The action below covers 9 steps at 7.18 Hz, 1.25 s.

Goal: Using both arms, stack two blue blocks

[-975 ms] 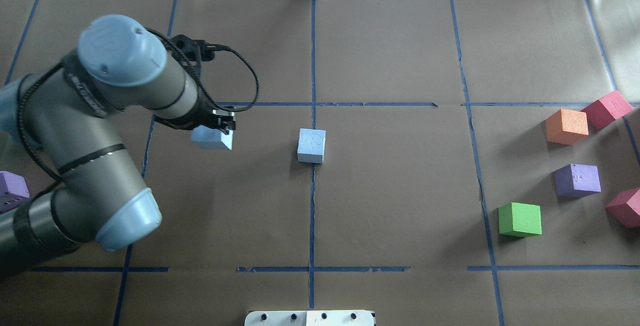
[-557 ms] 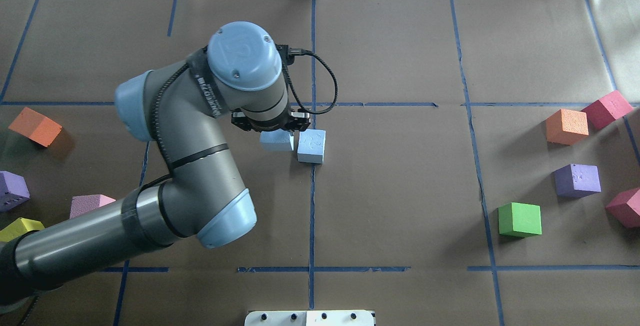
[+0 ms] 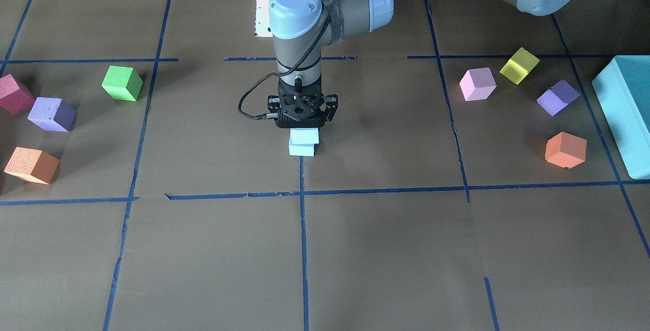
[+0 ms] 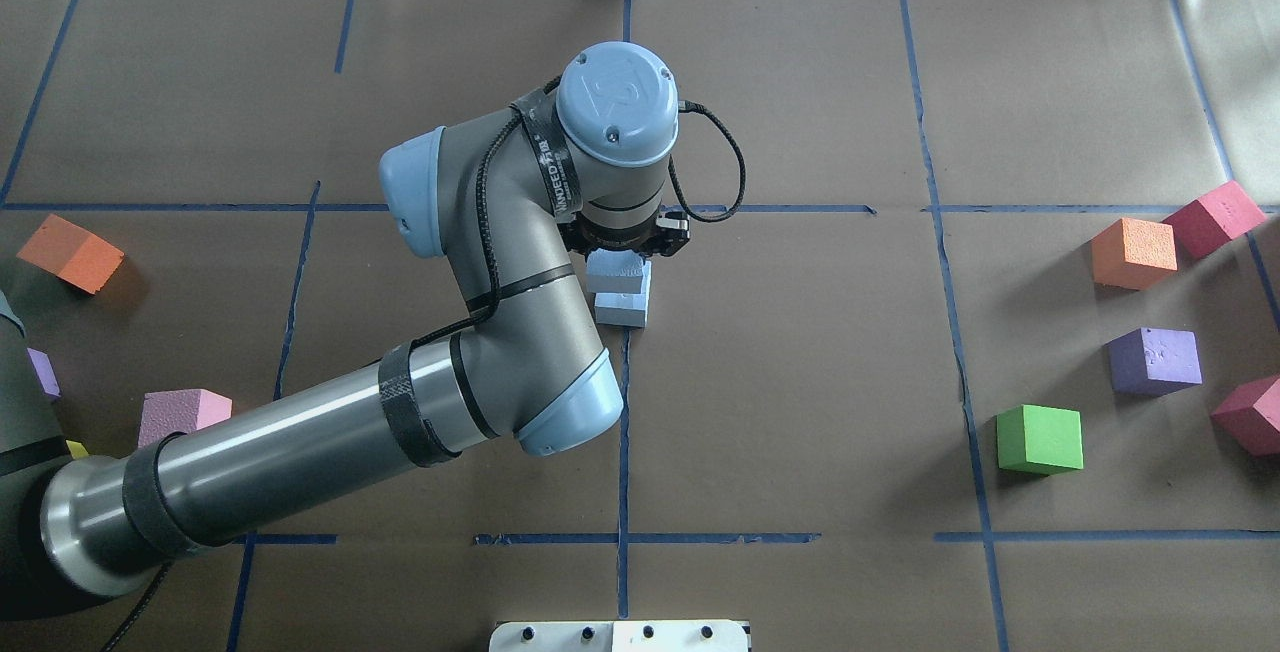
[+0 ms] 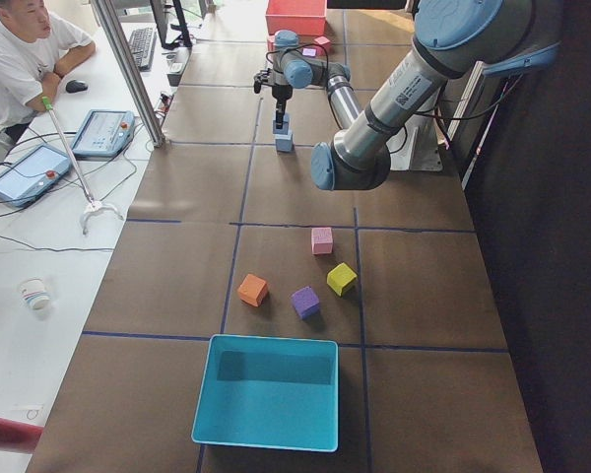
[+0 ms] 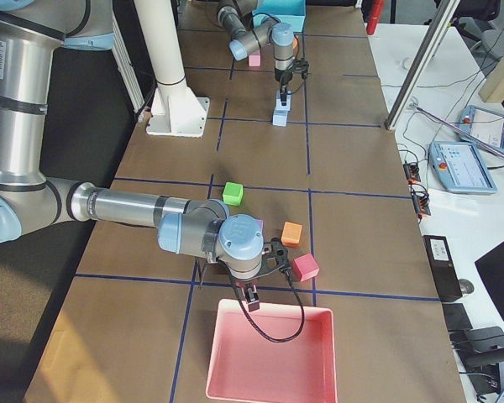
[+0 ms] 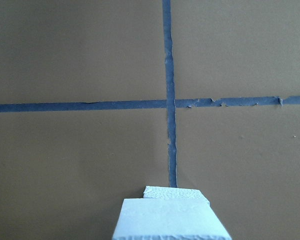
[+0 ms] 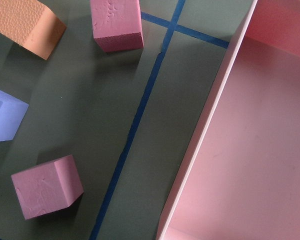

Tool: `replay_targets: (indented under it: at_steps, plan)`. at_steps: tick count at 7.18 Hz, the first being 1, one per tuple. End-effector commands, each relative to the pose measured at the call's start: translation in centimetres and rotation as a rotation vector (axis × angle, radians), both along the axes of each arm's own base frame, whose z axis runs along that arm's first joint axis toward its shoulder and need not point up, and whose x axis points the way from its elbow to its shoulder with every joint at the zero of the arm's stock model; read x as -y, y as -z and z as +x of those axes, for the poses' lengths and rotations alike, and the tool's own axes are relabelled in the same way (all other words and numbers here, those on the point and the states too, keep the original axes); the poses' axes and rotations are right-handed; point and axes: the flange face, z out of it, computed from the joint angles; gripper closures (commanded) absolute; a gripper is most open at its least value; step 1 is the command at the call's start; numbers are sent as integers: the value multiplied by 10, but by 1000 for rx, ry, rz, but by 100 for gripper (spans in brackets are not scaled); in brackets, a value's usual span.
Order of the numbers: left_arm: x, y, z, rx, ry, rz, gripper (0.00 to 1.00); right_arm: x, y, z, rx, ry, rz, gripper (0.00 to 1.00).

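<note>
Overhead view, read left to right. The left arm (image 4: 300,452) is being extended in from the left edge, elbow bent and wrist pointing straight down. The left gripper (image 3: 303,125) is being kept clamped narrowly on the upper blue block (image 3: 304,136), which is being held directly under the wrist. The lower blue block (image 3: 301,150) is sitting straight beneath the held one on the brown paper cover (image 3: 386,250), against a blue tape line (image 3: 303,229). The upper block is being held a little off-square over the lower one, edges not flush. Whether the two faces are touching cannot be told. In the left wrist view the held block is filling the bottom edge, and a strip of the lower block's top is showing just past it.

Well off to this gripper's right, a green cube (image 4: 1040,439), a purple cube (image 4: 1155,360) and an orange cube (image 4: 1133,252) are lying apart from one another.

The right arm (image 6: 126,206) is being seen only from the table's right end. The right gripper (image 6: 250,300) is being held at the rim of a pink bin (image 6: 319,311). Whether it is open or closed cannot be told.
</note>
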Motion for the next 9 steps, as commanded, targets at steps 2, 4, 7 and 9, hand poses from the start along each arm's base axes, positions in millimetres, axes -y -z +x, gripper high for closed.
replay_targets:
  at_steps: [2,4,7,9]
  plan:
    - [-10,-9,11,14,-53,20,49,-2,-2,0,0,0,-5,0]
    - [-10,-2,11,-22,-34,19,49,-2,-2,0,0,0,-5,0]
    - [-7,-4,12,-32,-1,-7,36,-2,-10,0,2,0,-17,0]
    - [-6,-8,14,-23,-12,-1,2,-2,-10,-1,2,2,-19,0]
